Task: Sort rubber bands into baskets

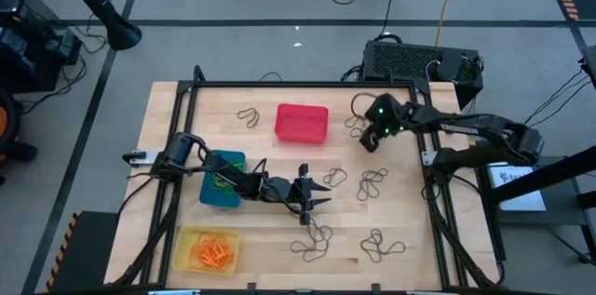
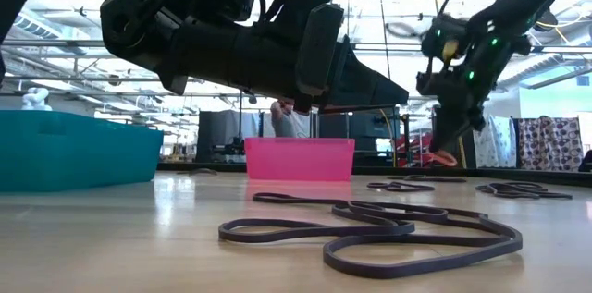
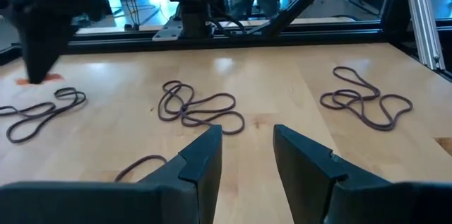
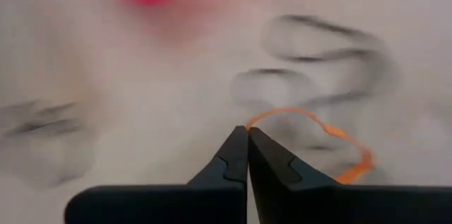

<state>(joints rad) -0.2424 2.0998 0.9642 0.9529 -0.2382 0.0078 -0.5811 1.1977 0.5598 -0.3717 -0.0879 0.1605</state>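
Note:
My right gripper [image 4: 247,133] is shut on an orange rubber band [image 4: 332,136], just right of the red basket [image 1: 301,123] at the table's far side. My left gripper [image 3: 244,146] hovers open near the table's middle [image 1: 312,197] with nothing between its fingers. Dark rubber bands [image 3: 198,107] lie flat on the wood ahead of it. The blue basket [image 1: 222,179] sits under the left arm. At the near left, the yellow basket [image 1: 207,250] holds several orange bands. My right gripper pinches the orange band at one end of its loop [image 4: 256,119], between the tips of its two fingers. The fingers slant steeply down from the table's right. The rest of the loop hangs slack past the fingertips [image 2: 444,158] and looks clear of the table.
More dark bands lie in tangles at the table's right [image 1: 372,181], near right [image 1: 380,247] and near middle [image 1: 315,237], and one left of the red basket [image 1: 248,116]. A black frame [image 1: 279,84] rims the table. A black box [image 1: 421,60] stands behind the far right corner.

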